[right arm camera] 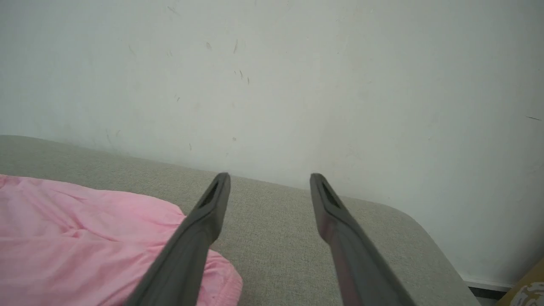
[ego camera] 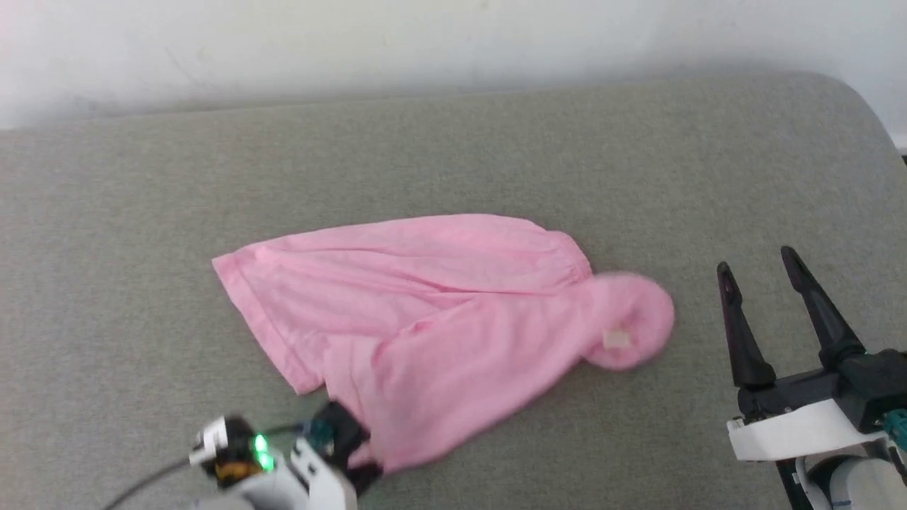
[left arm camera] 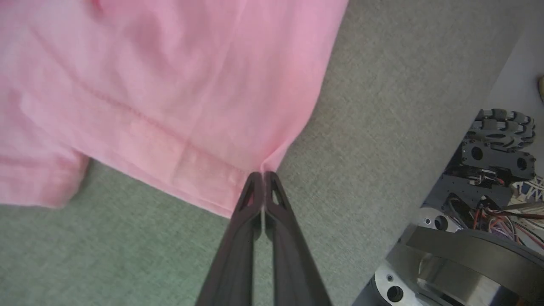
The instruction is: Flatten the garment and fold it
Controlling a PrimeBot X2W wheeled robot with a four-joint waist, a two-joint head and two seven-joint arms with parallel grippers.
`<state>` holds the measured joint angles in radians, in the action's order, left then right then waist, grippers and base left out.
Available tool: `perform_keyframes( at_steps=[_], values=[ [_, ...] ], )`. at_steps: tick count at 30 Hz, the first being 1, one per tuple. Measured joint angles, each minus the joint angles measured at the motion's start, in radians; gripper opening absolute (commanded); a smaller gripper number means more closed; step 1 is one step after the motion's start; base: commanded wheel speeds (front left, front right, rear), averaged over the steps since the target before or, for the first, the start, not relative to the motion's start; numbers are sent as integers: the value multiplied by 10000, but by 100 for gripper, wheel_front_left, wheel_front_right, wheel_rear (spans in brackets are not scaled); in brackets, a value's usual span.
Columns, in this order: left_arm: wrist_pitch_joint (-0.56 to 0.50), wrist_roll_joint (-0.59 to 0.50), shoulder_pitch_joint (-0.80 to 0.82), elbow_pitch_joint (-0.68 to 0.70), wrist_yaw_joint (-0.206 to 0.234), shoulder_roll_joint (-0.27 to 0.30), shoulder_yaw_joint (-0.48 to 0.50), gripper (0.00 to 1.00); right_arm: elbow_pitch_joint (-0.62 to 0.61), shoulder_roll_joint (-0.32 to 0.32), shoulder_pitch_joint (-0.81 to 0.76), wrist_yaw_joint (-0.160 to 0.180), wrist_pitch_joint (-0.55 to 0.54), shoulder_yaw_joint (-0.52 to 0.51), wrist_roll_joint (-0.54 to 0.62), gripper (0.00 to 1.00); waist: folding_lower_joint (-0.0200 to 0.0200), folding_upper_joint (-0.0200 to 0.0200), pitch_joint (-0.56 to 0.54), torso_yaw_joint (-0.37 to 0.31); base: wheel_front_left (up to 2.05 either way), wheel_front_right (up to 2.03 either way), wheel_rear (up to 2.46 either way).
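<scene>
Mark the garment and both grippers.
garment (ego camera: 425,304), head view, middle of the pink fabric
left gripper (left arm camera: 263,175), left wrist view, shut fingertips at the garment's hem
right gripper (ego camera: 755,258), head view, between its open fingertips

Shorts (ego camera: 425,319): light pink, soft thin cotton, lying on grey padded surface (ego camera: 142,212), not flat. Long axis left to right in head view: hemmed leg openings toward left, gathered waistband (ego camera: 567,258) toward right. Lengthwise creases across the farther leg. Nearer leg overlapping it and angled toward the near edge. Right end bunched into a rounded, blurred lump carrying a small white label (ego camera: 616,340). Near hem corner pinched between the closed fingers of the left end effector (left arm camera: 264,178), cloth drawn to a point there, hem stitching visible just beside it. No fold made yet.
</scene>
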<state>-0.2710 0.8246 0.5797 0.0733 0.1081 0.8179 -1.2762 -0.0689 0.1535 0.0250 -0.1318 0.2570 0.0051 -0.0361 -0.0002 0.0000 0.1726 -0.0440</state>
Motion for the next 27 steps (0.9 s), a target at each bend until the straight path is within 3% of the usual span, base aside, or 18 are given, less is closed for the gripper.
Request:
perform_keyframes(
  at_steps=[6,13,14,15,22,27],
  values=[
    [-96,-150,-2087,-347,98,-242,19,0,142,40,-203,2,0,-40,-23,100,0,0,-398,246,0,0,0],
    [174,-148,-2807,-729,270,-382,153,0,238,119,-417,0,0,-163,-36,100,2,0,-566,464,0,0,0],
    [499,-167,-2874,-709,412,-385,284,96,232,173,-415,0,0,-182,-35,100,2,0,-603,503,0,0,0],
    [752,-176,-2895,-671,554,-366,422,100,221,247,-413,2,0,-180,-33,100,2,0,-644,543,0,0,0],
    [2462,-531,-2683,458,1478,-56,1643,100,140,1072,88,0,0,-190,17,100,3,0,-945,909,0,0,0],
    [4470,-1469,-2308,497,3335,-86,2959,100,568,1987,1087,0,0,679,-38,100,3,0,-1080,1184,0,0,0]
  ],
)
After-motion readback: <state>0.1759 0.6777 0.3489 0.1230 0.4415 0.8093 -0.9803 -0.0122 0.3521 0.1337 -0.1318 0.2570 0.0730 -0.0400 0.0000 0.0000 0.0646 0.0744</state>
